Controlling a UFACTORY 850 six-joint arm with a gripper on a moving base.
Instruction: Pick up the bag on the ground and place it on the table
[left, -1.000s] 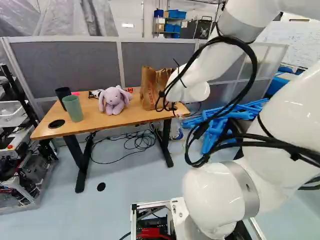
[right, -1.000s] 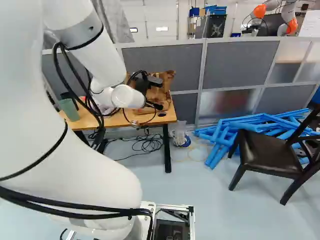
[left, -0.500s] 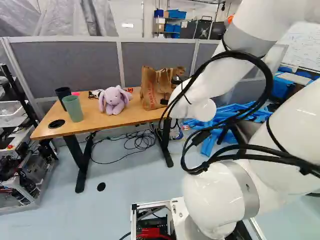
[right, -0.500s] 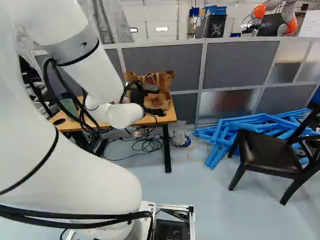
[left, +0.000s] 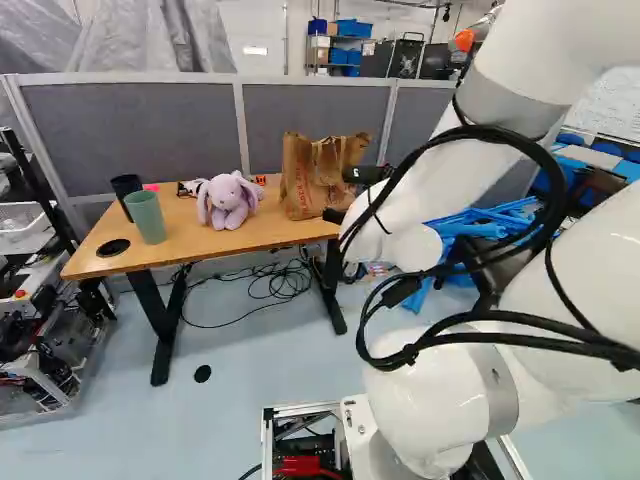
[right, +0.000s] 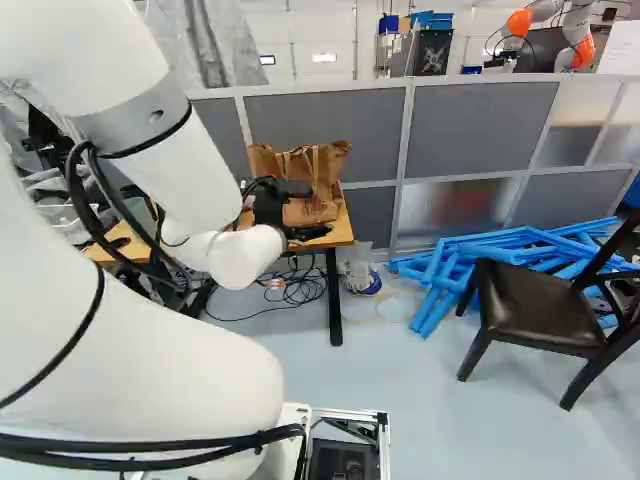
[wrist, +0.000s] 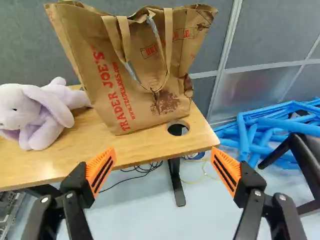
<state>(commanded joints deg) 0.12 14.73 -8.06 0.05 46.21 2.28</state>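
Though near, bag (wrist: 135, 75) beyond hand (left: 336, 194) (spread).

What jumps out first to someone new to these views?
Probably the big brown paper bag, standing on the table ahead of the gripper, whose orange-padded fingers stand wide apart with nothing between them. Next, the lilac plush bunny beside the bag on that table. Then the pile of bright blue tubes on the floor, behind a dark chair at the right of the right base view.

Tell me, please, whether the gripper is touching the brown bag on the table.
Apart: the wrist view shows a strip of tabletop between the bag and the open gripper.
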